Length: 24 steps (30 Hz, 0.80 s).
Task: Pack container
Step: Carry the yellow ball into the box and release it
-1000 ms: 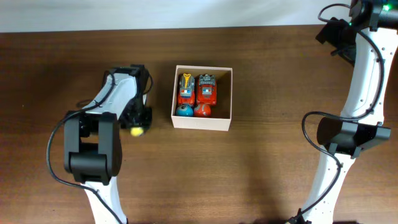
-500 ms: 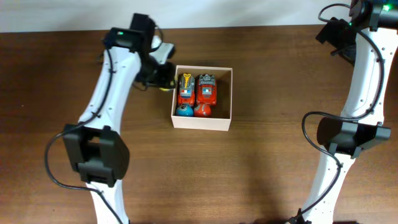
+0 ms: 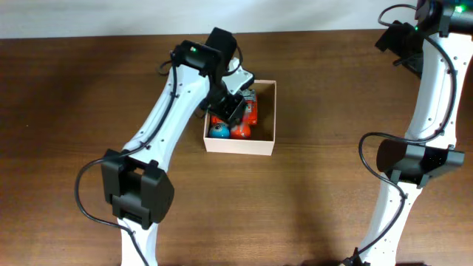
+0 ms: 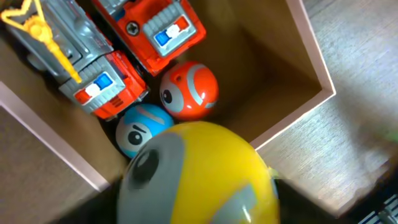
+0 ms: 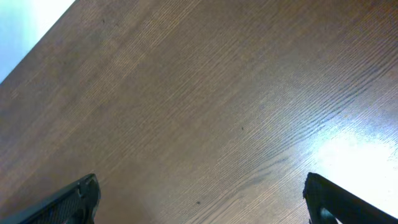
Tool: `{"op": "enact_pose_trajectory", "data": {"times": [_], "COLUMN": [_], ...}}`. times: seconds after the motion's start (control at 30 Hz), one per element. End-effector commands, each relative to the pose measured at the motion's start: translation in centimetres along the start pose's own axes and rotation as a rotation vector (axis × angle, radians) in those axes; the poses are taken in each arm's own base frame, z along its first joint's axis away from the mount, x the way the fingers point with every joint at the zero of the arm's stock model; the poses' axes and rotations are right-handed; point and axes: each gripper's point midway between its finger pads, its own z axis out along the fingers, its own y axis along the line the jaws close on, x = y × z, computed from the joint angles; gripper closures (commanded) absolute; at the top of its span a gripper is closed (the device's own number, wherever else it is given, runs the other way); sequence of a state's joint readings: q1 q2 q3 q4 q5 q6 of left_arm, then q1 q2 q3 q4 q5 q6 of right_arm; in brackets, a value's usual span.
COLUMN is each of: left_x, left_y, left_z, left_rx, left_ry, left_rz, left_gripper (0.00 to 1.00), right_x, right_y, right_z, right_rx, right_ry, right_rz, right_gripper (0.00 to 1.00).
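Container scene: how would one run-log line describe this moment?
left claw: releases yellow ball above container | inside: two trucks, two balls | right claw: open

Robot lab: two arms at wooden table.

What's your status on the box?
Left gripper releasing yellow toy, above box. Right gripper open, over table. Box holds two trucks, two balls; room left inside.
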State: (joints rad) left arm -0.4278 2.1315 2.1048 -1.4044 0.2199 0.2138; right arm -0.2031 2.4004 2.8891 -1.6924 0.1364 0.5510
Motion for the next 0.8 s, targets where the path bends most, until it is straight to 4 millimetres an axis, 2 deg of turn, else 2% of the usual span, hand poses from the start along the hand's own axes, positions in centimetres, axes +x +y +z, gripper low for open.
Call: {"op": "enact_pose_trajectory", "data": {"times": [0.0,0.6,0.63,0.67,0.77], "left_x": [0.14,-0.02,-0.09,-0.22,-0.48], "left_y": [0.45,0.65,0.67,0.7,0.78], "left_z": [-0.74,-0.75,-0.75,-0.76,-0.64], "left_rx": [-0.029,-0.039,-0.04,-0.041,-0.043], "left_ry": [-0.006,-0.012,-0.015,-0.02,-0.028], "left_rz": [0.014,0.016,0.016,0.017,0.019], "left_gripper": [0.0,0.0,0.04,0.18,0.41], "right_x": [-0.39,-0.38,-0.38,-0.38,-0.38], "right_y": [-0.08,-0.07,-0.07,-0.07,-0.07], "right_z": [-1.54,-1.54,-1.54,-1.54,-1.54], "right_rx": [-0.017,-0.018,-0.018,-0.018,-0.018], "right_ry": [-0.033,-0.032,-0.032,-0.032,-0.032], "right_rz": [0.017,0.017,0.017,0.017,0.017], "right_gripper": [0.01,0.01,0.01,0.01,0.01]}}
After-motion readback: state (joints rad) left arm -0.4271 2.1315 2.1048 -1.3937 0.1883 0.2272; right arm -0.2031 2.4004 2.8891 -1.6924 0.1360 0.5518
